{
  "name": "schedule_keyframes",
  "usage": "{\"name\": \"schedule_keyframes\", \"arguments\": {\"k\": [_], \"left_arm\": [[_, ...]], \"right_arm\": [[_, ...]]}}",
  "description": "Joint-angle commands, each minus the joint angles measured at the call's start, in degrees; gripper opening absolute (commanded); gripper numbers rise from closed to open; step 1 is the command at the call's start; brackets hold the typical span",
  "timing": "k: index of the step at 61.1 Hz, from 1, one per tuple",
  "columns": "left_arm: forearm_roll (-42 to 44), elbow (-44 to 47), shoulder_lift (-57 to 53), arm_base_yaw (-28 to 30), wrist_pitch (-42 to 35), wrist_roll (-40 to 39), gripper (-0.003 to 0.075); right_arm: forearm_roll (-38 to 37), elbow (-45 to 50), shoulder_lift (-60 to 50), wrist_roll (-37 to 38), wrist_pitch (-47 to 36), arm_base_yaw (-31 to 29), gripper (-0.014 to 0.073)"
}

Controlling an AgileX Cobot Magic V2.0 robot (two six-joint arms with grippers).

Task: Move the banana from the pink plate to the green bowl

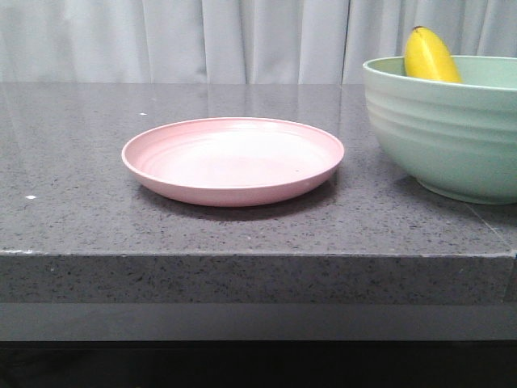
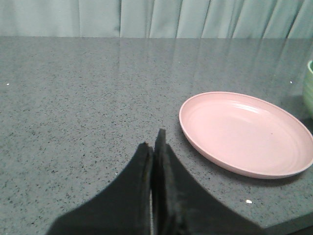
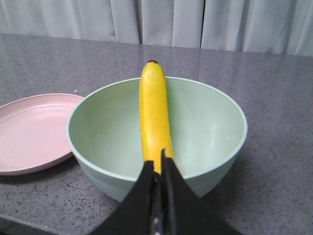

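The banana (image 1: 428, 56) leans inside the green bowl (image 1: 452, 137) at the right, its tip above the far rim. In the right wrist view the banana (image 3: 154, 117) leans inside the bowl (image 3: 210, 127), dark tip above the far rim. My right gripper (image 3: 157, 159) is shut and empty, just outside the bowl's near rim. The pink plate (image 1: 233, 162) sits empty at the table's middle. My left gripper (image 2: 153, 139) is shut and empty over bare table beside the plate (image 2: 247, 132). Neither gripper shows in the front view.
The grey speckled table (image 1: 81, 210) has its front edge close below the plate and bowl. A white curtain (image 1: 202, 40) hangs behind. A sliver of the bowl (image 2: 310, 83) shows in the left wrist view.
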Motion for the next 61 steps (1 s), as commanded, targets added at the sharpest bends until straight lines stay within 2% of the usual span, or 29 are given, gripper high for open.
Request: {"name": "schedule_keyframes", "arguments": {"k": [1,10,26,36,44,61], "left_arm": [[-3.66,-1.40,0.24,0.24,-5.24,4.68,-0.0020],[-3.33,0.98,-3.84,2.01,-5.48,4.82,-0.0020],[-4.36,11.45,-18.43,13.99,-5.36,4.82,-0.0020],[-4.58,17.52,-23.41,19.58,-6.53,4.82,-0.0020],[-4.68,20.31,-23.46,20.79,-7.38,4.82,-0.0020],[-4.68,20.31,-23.36,20.79,-6.37,4.82,-0.0020]], "right_arm": [[0.41,-1.34,0.46,-0.41,-4.49,0.06,-0.0060],[0.41,-1.34,0.46,-0.41,-4.49,0.06,-0.0060],[0.41,-1.34,0.46,-0.41,-4.49,0.06,-0.0060],[0.41,-1.34,0.50,-0.41,-4.44,0.06,-0.0060],[0.41,-1.34,0.50,-0.41,-4.24,0.01,-0.0060],[0.41,-1.34,0.50,-0.41,-4.18,0.01,-0.0060]]}}
